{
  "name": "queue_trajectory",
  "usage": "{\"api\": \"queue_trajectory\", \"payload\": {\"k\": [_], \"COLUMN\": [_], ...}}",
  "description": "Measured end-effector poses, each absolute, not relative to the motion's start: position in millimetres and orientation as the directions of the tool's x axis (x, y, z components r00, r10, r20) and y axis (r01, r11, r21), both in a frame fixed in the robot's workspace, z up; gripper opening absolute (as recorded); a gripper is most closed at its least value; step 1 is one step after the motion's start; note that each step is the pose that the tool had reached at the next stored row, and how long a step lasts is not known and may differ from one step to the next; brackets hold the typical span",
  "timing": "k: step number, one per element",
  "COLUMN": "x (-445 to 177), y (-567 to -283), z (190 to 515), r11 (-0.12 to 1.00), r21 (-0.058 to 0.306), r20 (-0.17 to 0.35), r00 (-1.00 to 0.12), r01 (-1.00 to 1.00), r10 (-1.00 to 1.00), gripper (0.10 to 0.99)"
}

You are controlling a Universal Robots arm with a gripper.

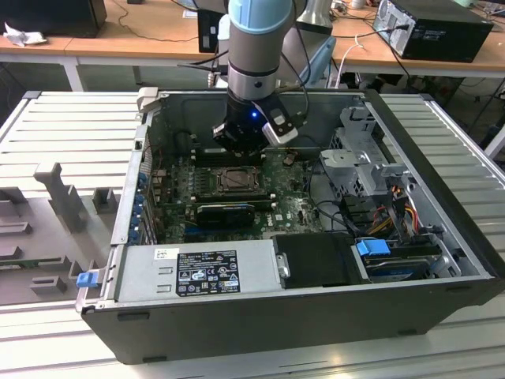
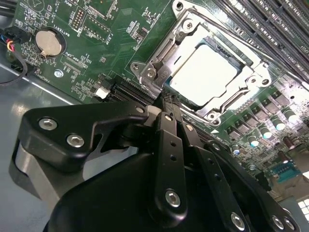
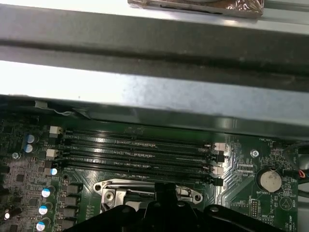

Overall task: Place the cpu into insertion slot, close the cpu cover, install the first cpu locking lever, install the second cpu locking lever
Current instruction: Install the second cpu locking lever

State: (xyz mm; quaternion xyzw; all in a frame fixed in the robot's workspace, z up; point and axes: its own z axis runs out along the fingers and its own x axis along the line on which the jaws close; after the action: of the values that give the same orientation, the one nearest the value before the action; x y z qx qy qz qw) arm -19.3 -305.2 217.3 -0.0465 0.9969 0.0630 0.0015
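Note:
The cpu lies flat in the insertion slot, its pale face showing through the square window of the cpu cover. That silver cover is down over the chip. My gripper is shut, its two black fingers pressed together with nothing visible between them. The tips sit at the cover's edge, near one corner. In the exterior view the gripper hangs just behind the socket, inside the open computer case. In the first wrist view the gripper stands against the cover's metal rim.
Long black memory slots run beside the socket. A coin battery sits on the green board. The case wall rises behind. A power supply, a drive cage and cables crowd the case.

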Motion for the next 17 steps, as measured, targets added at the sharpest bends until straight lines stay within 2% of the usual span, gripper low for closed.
{"api": "queue_trajectory", "payload": {"k": [17], "x": [-19.2], "y": [-313.9], "z": [224.0], "r11": [0.988], "r21": [0.125], "r20": [-0.009], "r00": [-0.996], "r01": [-0.092], "r10": [-0.091], "gripper": [0.106]}}
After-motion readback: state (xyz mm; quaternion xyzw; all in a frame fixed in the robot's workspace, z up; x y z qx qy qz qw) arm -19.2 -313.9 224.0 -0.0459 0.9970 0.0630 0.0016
